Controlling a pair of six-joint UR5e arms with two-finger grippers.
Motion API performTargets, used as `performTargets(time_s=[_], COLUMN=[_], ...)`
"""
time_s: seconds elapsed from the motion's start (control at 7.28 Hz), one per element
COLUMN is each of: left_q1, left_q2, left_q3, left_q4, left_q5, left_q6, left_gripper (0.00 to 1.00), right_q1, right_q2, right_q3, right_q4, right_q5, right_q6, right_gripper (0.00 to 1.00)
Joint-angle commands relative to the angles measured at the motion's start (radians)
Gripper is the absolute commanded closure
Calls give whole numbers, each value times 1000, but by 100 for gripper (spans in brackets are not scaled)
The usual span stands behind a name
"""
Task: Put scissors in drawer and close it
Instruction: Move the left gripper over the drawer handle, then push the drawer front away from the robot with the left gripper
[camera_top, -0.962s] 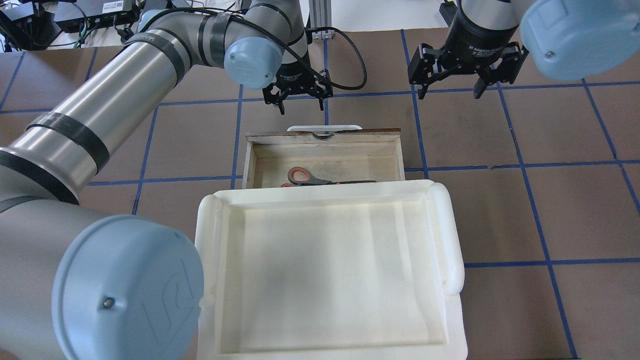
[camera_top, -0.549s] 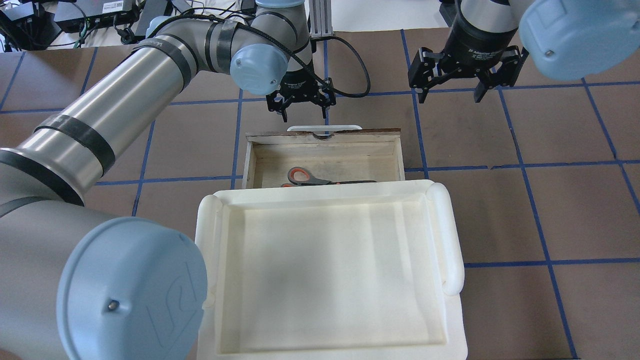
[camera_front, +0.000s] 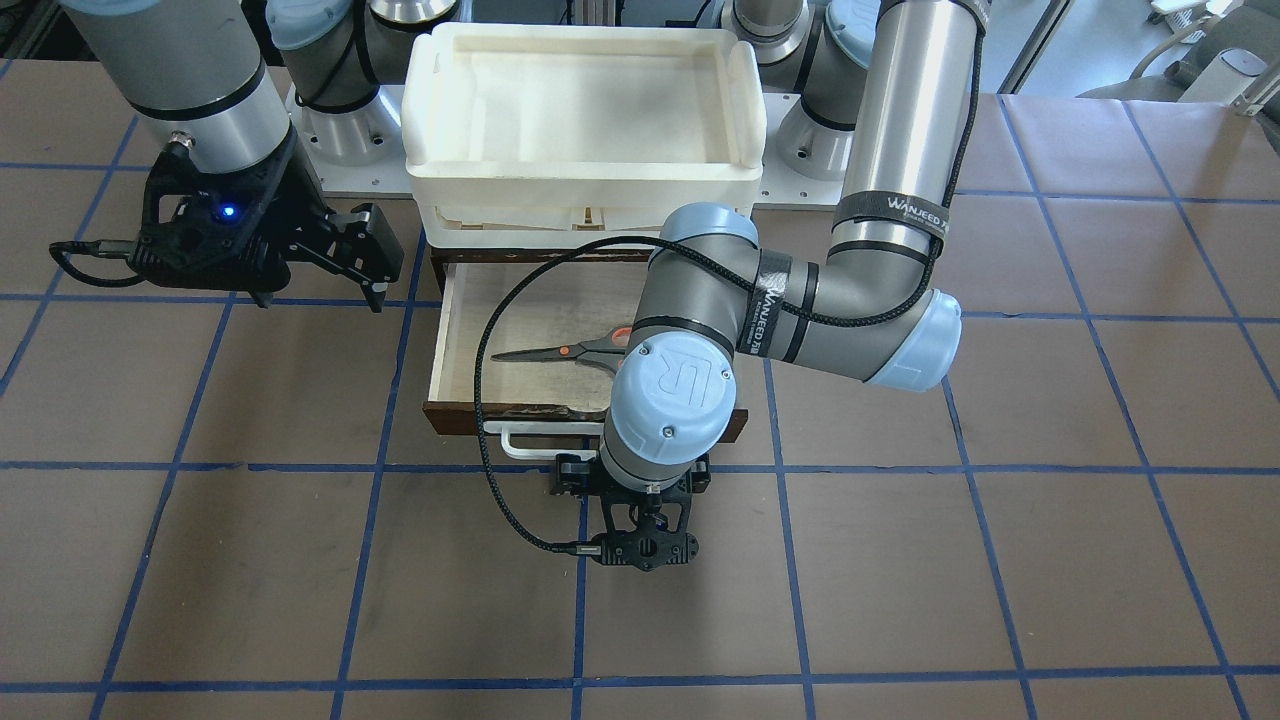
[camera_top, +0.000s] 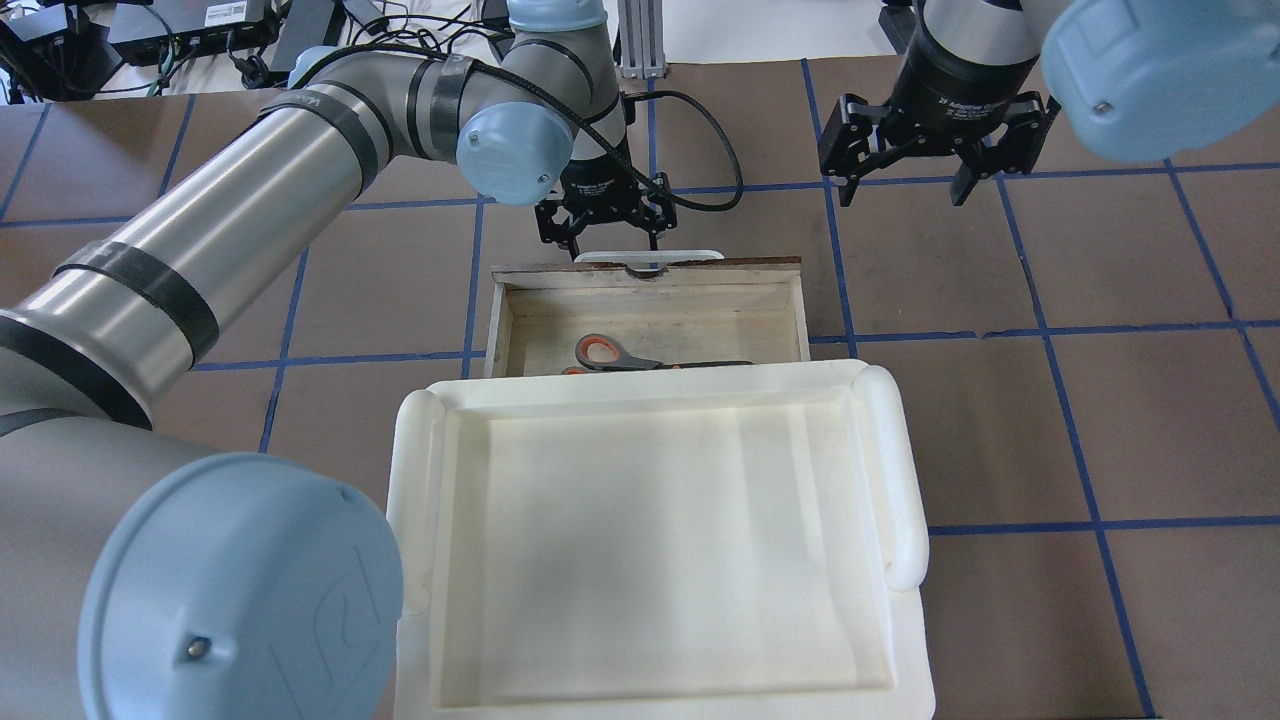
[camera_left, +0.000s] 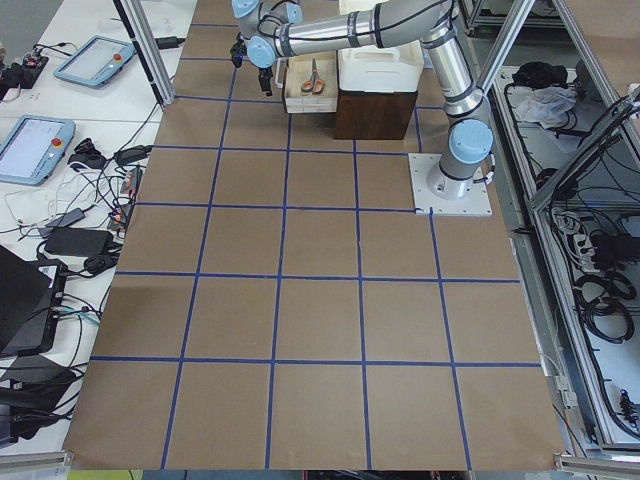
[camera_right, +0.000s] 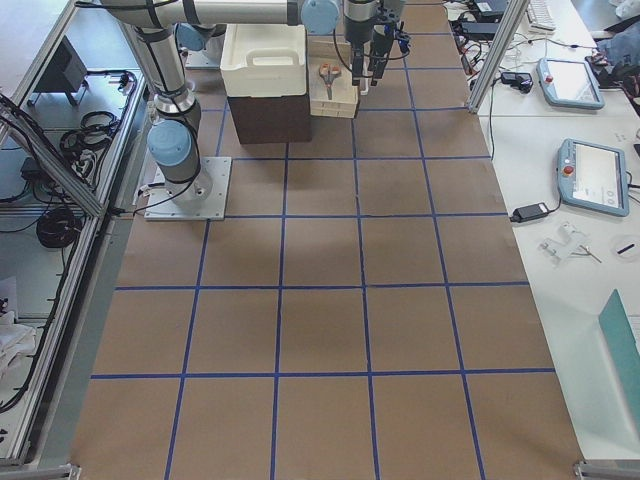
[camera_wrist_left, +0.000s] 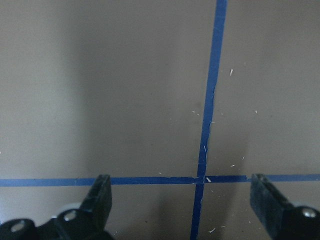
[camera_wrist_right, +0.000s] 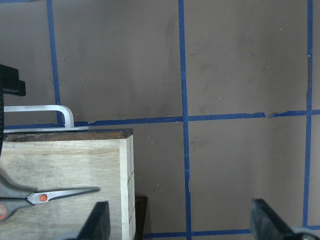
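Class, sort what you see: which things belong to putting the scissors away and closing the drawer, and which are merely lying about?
Job: grey-handled, orange-lined scissors; open wooden drawer with white bar handle; left pincer, open by that handle.
Lying about: white plastic tray; idle right pincer.

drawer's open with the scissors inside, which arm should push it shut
Left: the left gripper hangs open right by the white handle of the drawer, while the right gripper sits off to the side.
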Motion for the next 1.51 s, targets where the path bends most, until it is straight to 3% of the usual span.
performTargets(time_s=[0.0,1.37], left_q1=[-2,-2], left_q2=[9,52], left_q3=[-6,-24], left_q4=[-23,-128], left_q5=[0,-3], left_q6=[0,1], left_gripper=[0,0], right_q1=[0,0], right_q2=[-1,-2], right_q3=[0,0], right_q4=[1,6], right_q5=[-7,-10], right_q6=[-3,1], right_gripper=[0,0])
